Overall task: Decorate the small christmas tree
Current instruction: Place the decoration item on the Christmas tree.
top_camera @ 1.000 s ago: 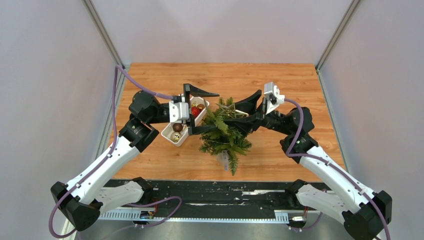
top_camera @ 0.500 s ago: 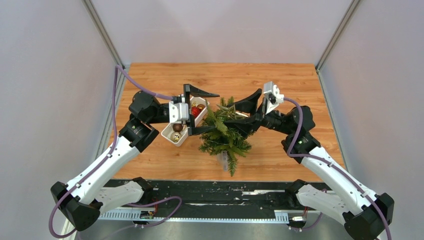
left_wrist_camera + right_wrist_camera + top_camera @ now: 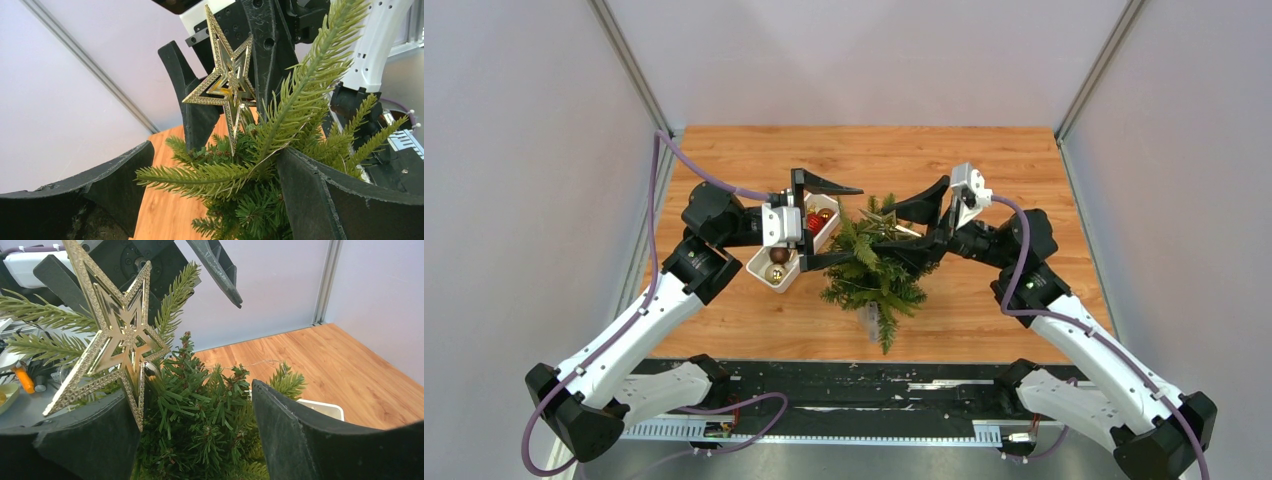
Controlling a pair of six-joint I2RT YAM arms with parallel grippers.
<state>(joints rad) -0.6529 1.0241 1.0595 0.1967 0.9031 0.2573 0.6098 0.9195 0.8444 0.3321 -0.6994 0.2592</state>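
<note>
The small christmas tree (image 3: 874, 275) stands near the middle of the wooden table (image 3: 984, 170), its thin trunk in a clear base (image 3: 871, 320) on the near side. Its upper branches lie between both grippers. The left gripper (image 3: 824, 222) reaches in from the left with its jaws spread wide, one finger beyond the treetop and the other on the near side against the foliage. The right gripper (image 3: 919, 228) comes in from the opposite side, also spread, with its fingers to either side of the crown. In each wrist view needle branches fill the gap between the black fingers (image 3: 320, 195); one twig touches the inner face of a left finger, and neither gripper pinches anything.

The tree is bushy and dark green, with lighter, longer needle sprays sticking out near the top. A gold glittered star (image 3: 225, 80) with open-cut points sits at its tip, tilted.

Just left of the tree lies a white tray (image 3: 757, 266), partly under the left gripper, holding a red bauble (image 3: 814, 222), a brown bauble (image 3: 779, 254) and gold ones.
</note>
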